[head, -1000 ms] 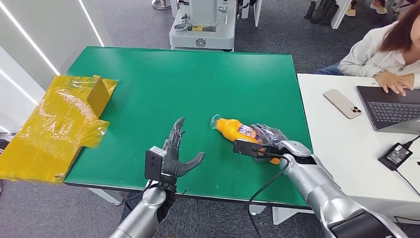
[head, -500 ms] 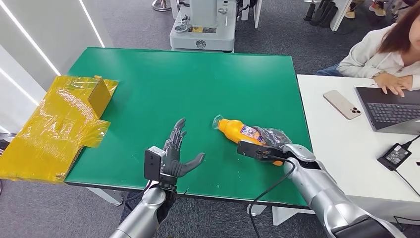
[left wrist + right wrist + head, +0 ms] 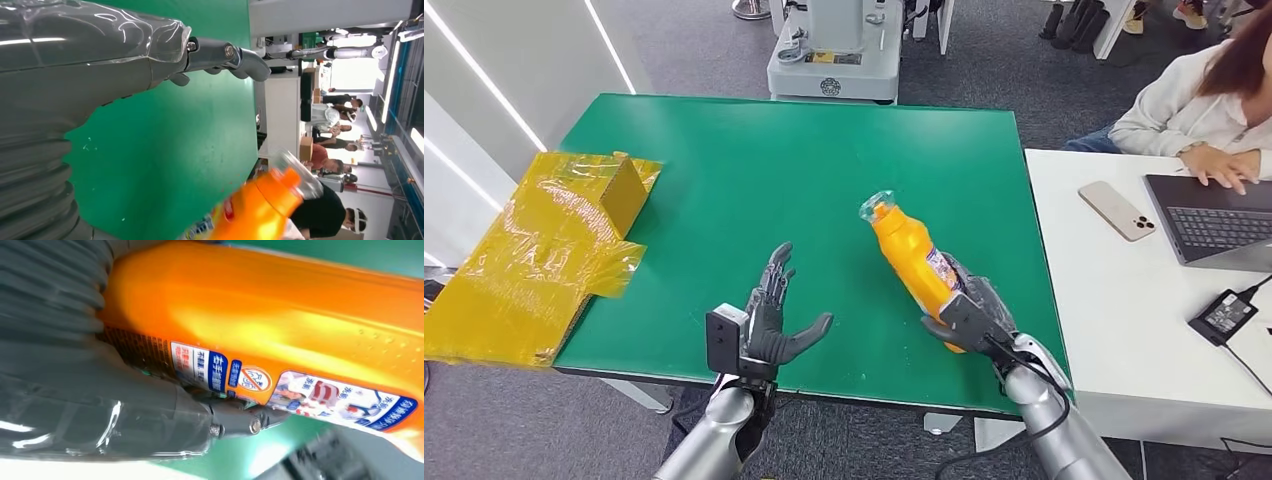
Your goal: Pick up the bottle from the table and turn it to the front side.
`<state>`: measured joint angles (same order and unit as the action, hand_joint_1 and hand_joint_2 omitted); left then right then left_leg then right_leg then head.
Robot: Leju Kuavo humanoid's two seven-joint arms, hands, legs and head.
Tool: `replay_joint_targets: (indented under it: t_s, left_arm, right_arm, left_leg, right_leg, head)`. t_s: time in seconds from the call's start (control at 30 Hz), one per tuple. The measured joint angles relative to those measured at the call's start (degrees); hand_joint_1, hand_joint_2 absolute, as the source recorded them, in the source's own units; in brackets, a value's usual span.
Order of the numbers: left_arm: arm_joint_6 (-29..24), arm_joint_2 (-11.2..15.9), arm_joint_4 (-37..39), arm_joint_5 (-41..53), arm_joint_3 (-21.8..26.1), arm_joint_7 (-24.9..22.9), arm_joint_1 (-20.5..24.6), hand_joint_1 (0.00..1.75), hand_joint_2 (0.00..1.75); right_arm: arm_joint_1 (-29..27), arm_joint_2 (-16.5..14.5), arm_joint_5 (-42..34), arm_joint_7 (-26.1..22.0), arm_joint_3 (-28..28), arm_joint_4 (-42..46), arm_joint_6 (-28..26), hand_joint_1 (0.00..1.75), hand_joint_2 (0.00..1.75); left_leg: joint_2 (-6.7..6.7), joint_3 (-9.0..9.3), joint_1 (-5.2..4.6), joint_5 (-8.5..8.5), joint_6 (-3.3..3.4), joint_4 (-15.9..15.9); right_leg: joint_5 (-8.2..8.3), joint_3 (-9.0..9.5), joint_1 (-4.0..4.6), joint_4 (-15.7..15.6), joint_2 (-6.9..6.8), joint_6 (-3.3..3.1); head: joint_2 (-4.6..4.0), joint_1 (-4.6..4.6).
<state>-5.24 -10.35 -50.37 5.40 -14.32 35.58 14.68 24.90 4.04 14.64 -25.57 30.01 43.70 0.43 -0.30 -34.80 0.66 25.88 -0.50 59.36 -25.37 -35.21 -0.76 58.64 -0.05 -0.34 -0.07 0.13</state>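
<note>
Right hand [image 3: 969, 318] grips the bottle [image 3: 911, 255] at its base; rigid, glossy plastic, likely slippery. Left hand [image 3: 769, 325] spread, empty.

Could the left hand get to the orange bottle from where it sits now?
Probably yes. The left hand is open above the green table, and only bare tabletop lies between it and the orange bottle, which the right hand holds tilted, cap away from the robot.

Glossy orange plastic bottle [image 3: 911, 258] with a printed label — matt green table [image 3: 724, 180], crinkled shiny yellow wrapping [image 3: 534, 250].
</note>
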Motion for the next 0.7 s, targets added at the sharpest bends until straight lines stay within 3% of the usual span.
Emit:
replay_joint_targets:
  t_s: [0.13, 0.37, 0.7]
  left_arm:
    - [-0.3, 0.3, -1.8, -0.1, 0.0, -0.9, -0.7, 0.00, 1.75]
    - [0.4, 0.8, -3.1, 0.2, 0.0, -1.4, -0.5, 0.00, 1.75]
    - [7.7, 0.6, -1.5, -1.4, -0.4, -3.5, 7.5, 0.00, 1.75]
  right_arm:
    - [-4.9, -0.7, -2.0, -0.4, -2.5, 7.9, -3.9, 1.75, 1.75]
    - [-8.7, -1.9, -2.3, -1.8, -5.2, 15.6, -5.3, 1.75, 1.75]
    - [-3.0, -6.7, 4.2, -4.8, -3.2, 13.6, -6.0, 1.75, 1.75]
  left_leg:
    - [0.03, -0.07, -0.01, 0.00, 0.00, 0.0]
    - [0.06, -0.08, -0.01, 0.00, 0.00, 0.0]
    - [0.07, -0.07, -0.01, -0.11, -0.08, 0.0]
  right_leg:
    - [0.00, -0.09, 0.00, 0.0, 0.03, 0.00]
    - [0.00, -0.11, -0.01, 0.0, 0.05, 0.00]
    - [0.06, -0.14, 0.00, 0.1, 0.07, -0.06]
  head:
    - [0.00, 0.00]
    - [0.00, 0.00]
    - [0.00, 0.01]
